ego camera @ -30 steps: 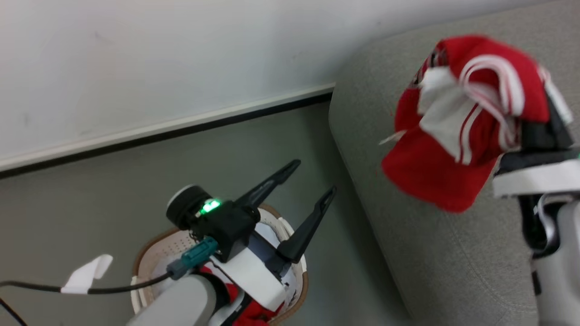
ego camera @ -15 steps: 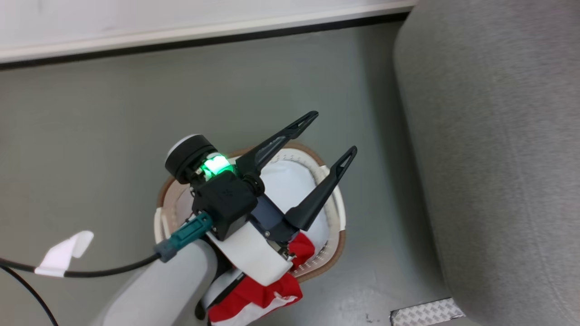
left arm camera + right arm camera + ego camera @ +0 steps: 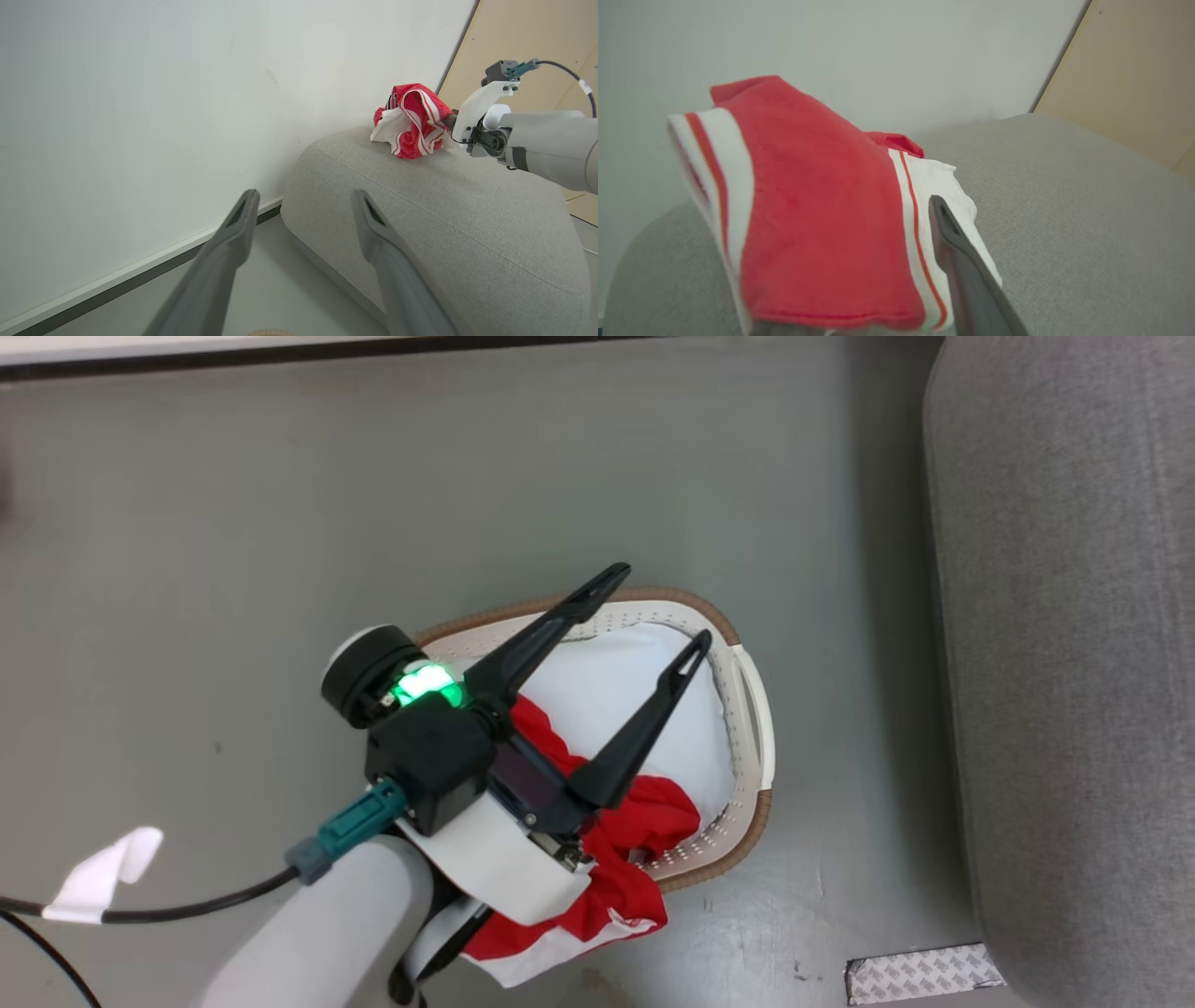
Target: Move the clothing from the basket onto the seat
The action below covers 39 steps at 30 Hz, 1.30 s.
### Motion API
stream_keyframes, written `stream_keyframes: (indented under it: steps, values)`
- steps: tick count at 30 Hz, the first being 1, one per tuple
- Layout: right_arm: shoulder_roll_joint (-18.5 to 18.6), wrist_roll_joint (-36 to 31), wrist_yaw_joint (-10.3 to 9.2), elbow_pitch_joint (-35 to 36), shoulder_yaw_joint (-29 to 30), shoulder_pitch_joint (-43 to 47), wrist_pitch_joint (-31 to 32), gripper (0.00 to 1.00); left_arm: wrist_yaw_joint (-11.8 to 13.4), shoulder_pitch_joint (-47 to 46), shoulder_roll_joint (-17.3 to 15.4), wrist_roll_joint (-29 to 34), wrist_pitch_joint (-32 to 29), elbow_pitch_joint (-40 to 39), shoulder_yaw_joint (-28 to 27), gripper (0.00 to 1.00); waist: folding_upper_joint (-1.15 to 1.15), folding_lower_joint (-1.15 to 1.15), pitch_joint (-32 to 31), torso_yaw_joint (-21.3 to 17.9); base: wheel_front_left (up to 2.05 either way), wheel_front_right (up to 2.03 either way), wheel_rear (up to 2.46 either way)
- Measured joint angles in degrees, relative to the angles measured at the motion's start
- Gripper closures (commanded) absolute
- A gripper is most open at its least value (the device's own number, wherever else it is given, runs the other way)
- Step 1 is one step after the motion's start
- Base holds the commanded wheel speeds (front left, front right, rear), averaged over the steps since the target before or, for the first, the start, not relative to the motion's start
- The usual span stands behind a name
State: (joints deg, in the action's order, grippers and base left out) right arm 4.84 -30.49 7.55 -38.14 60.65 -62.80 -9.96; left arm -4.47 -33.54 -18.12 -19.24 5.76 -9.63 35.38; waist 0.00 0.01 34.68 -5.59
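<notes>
Counted across the views: 2 grippers, namely left gripper and right gripper; 2 bunches of red clothing with white stripes; 1 cream laundry basket with brown rim; 1 white cushion pad; 1 grey sofa; 1 patch of textured tape on the grey floor; 2 black cables, each carrying 1 white tag. Compared with 0.5 s before: head camera tipped further down, so only a thin strip of wall left along the top edge, the basket sitting higher in the view, and more red fabric in sight. Left gripper spread just as wide as then, empty, poised above the basket. Inside the basket: the pad across the far part, plus 1 red garment heaped at the near end and spilling over the near rim, partly hidden by the left forearm. On the sofa's top, close to the wall: the other garment, crumpled, touching or barely above the upholstery, with the right gripper pressed right against it. In the right wrist view, 1 dark finger bare beside the cloth, its partner hidden under the red fabric. Apart, not clamped on the garment.
</notes>
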Motion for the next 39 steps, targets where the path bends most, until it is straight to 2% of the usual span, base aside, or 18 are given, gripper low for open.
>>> stream_keyframes:
  steps: [4, 8, 11, 13, 21, 26, 30, 32, 39]
  values:
    - [-0.7, -2.5, 0.00, -2.8, 0.5, 1.0, -2.7, 0.00, 0.9, 1.1, -0.4, -0.5, 0.4, 0.5, -0.8, 0.00, 0.00, 0.00, -1.9, -0.9, 0.00, 0.00, 0.00]
    - [-1.2, -2.9, 0.01, -5.0, -3.0, 4.4, -4.6, 0.00, 2.0, 2.9, -0.4, -1.6, 1.6, 1.8, -1.4, 0.00, 0.00, 0.00, -4.7, -2.0, 0.00, 0.00, 0.00]
    - [-1.5, 0.1, 0.01, -6.1, -7.2, 7.8, -4.8, 0.00, 2.7, 5.0, 0.0, -2.4, 2.5, 3.1, -1.4, 0.00, 0.00, -0.01, -7.6, -2.7, 0.00, 0.00, 0.00]
    - [-1.7, 2.7, 0.01, -3.8, -12.1, 10.7, -5.0, 0.00, 3.6, 6.6, 0.1, -2.4, 3.4, 4.1, -1.5, 0.00, 0.00, -0.01, -9.6, -3.0, 0.00, 0.00, 0.00]
    - [-1.9, 20.1, 0.00, 8.2, -32.7, 28.2, -5.2, 0.00, 8.0, 13.8, 1.1, -3.7, 7.3, 9.3, -3.7, 0.00, 0.00, -0.02, -18.6, -3.0, 0.00, 0.00, 0.00]
    - [-1.9, 28.0, 0.00, 15.2, -42.7, 38.7, -5.2, 0.00, 10.6, 18.9, 1.6, -4.2, 9.0, 12.4, -7.0, 0.00, 0.00, -0.02, -23.7, -1.8, 0.00, 0.00, 0.00]
    - [-2.0, 30.2, 0.00, 18.7, -47.2, 44.2, -5.2, 0.00, 11.6, 22.4, 1.9, -4.3, 9.2, 13.7, -9.2, 0.00, 0.00, -0.03, -26.6, -0.7, 0.00, 0.00, 0.00]
    - [-2.0, 31.9, 0.00, 21.7, -50.1, 48.7, -5.2, 0.00, 12.7, 25.7, 2.4, -3.2, 9.3, 13.5, -12.3, 0.00, 0.00, -0.03, -29.1, 0.5, 0.00, 0.00, 0.00]
    - [-2.1, 34.1, 0.00, 25.3, -53.9, 56.7, -5.2, 0.00, 12.0, 32.1, 4.1, 0.6, 9.4, 13.2, -17.5, 0.00, 0.00, -0.03, -33.0, 2.9, 0.00, 0.00, 0.00]
